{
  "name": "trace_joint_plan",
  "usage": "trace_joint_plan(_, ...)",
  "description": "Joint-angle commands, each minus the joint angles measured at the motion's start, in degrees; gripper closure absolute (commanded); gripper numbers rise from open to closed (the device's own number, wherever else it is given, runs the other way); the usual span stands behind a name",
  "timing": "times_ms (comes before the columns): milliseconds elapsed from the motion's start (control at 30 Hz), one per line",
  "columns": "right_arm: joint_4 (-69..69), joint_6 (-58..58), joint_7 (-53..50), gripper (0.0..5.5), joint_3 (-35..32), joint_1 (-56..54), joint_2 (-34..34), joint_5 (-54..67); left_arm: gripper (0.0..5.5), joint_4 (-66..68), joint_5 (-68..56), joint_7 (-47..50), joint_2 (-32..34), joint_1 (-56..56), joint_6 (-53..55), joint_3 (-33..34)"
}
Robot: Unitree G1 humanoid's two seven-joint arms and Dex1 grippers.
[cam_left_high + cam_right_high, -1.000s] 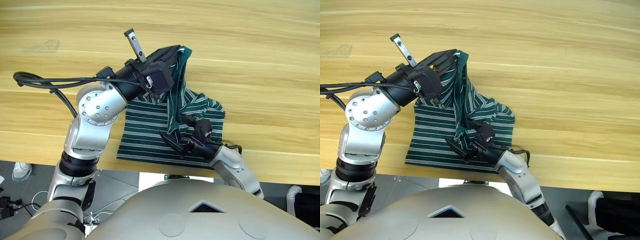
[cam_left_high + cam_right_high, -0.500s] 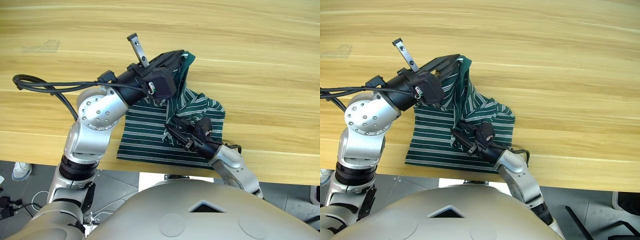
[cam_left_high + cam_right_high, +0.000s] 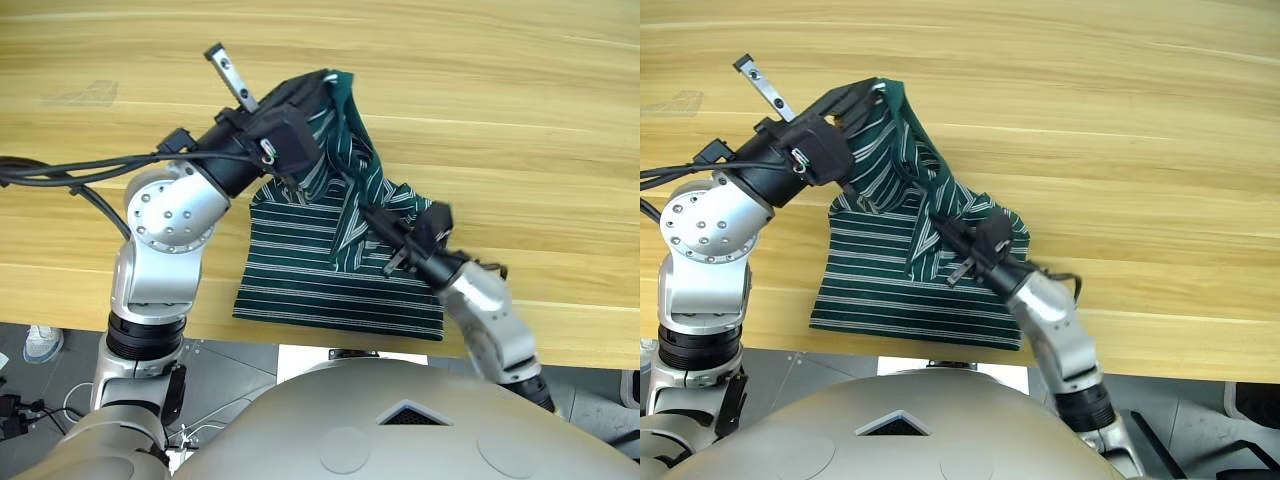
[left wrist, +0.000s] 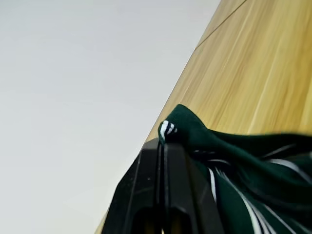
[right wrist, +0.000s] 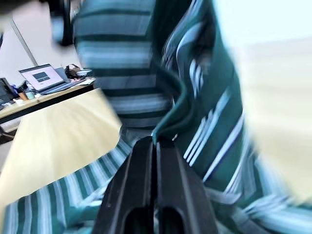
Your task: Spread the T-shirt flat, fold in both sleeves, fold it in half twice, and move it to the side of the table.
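A dark green T-shirt (image 3: 330,270) with white stripes lies at the table's near edge, its lower part flat. My left gripper (image 3: 318,88) is shut on a corner of the cloth (image 4: 183,127) and holds it lifted above the table, so the shirt hangs in a ridge. My right gripper (image 3: 372,214) is shut on a fold of the T-shirt (image 5: 168,127) lower down that ridge, right of the shirt's middle. The fingers (image 5: 155,156) are pressed together with fabric between them.
The wooden table (image 3: 520,120) stretches wide to the far side and to both sides of the shirt. Its near edge (image 3: 560,352) runs just below the shirt's hem. A cable bundle (image 3: 60,172) trails from my left arm.
My left gripper has carried the shirt corner up and to the left. My right gripper has risen from the shirt's lower part and moved right, now pinching a fold higher up.
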Motion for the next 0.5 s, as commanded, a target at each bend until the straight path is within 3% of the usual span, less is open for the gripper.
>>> trace_joint_plan(33,0.10,-0.10,2.43,5.45,-9.46,-8.83,-4.52,3.53,5.50,2.25,-1.61,1.32,1.91,-0.32,-1.02,5.60)
trace_joint_plan(167,0.94,0.06,5.85,5.45,-16.54,-18.05,-10.86,4.48,5.50,3.07,-3.23,0.93,3.89,-2.67,-0.72,9.47)
trace_joint_plan(367,6.28,0.08,18.32,5.45,-18.59,-30.46,-23.70,2.76,5.50,5.71,-6.10,-3.48,5.95,-10.19,1.73,7.46)
trace_joint_plan(500,26.08,-5.11,19.93,5.45,-16.15,-52.54,-25.01,-4.40,5.50,16.77,-6.84,-8.16,6.84,-25.79,3.87,4.14)
